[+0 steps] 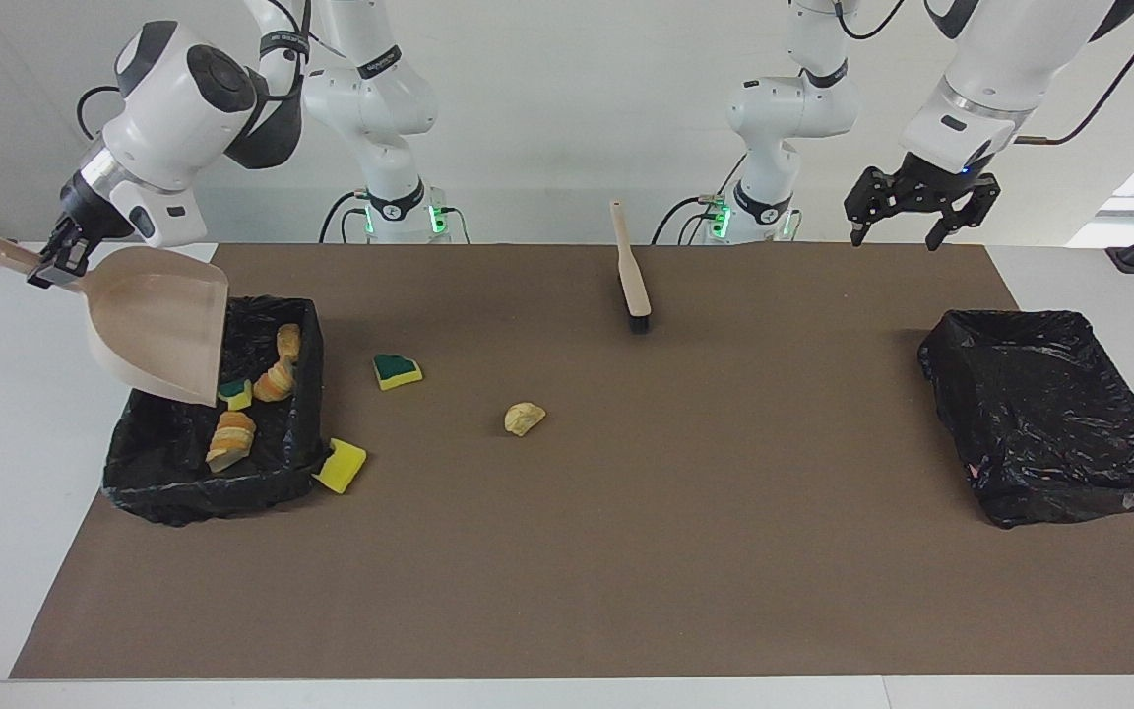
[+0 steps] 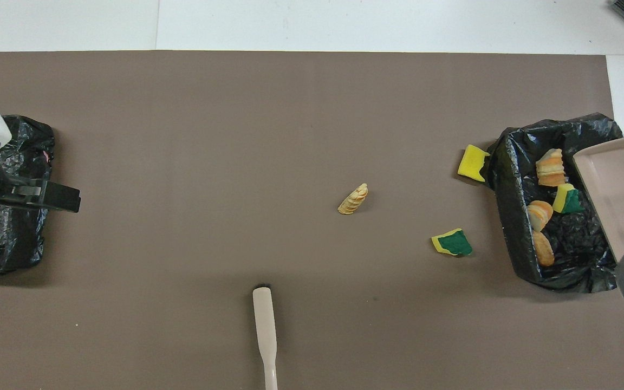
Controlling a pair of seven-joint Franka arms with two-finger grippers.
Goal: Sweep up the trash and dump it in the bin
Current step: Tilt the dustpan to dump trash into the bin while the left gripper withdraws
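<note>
The right claw is pinched on the handle of the beige dustpan, holding it tilted over the bin at the right arm's end of the desk, the pan's open lip hovering above the bin's black liner; four scraps of trash lie in this bin: a green-backed sponge piece at the pan's lip, and three pale orange-banded chunks; a yellow sponge piece leans against the bin's outer corner, touching the liner, on the edge farther from the robots; a green-topped sponge piece lies flat on the brown mat just beside the bin, apart from its wall; a pale chunk sits alone toward the middle of the desk, well apart from the bin, its long axis running slantwise, with bare mat all around it; the brush lies well apart from the bin, nearer to the robots than the pale chunk, its long axis running toward and away from the robots, handle toward them, dark bristle head toward the middle; wide bare mat stretches from there to a second bin at the left arm's end; the left claw hangs spread and empty in the air above that end, and this arm waits.
</note>
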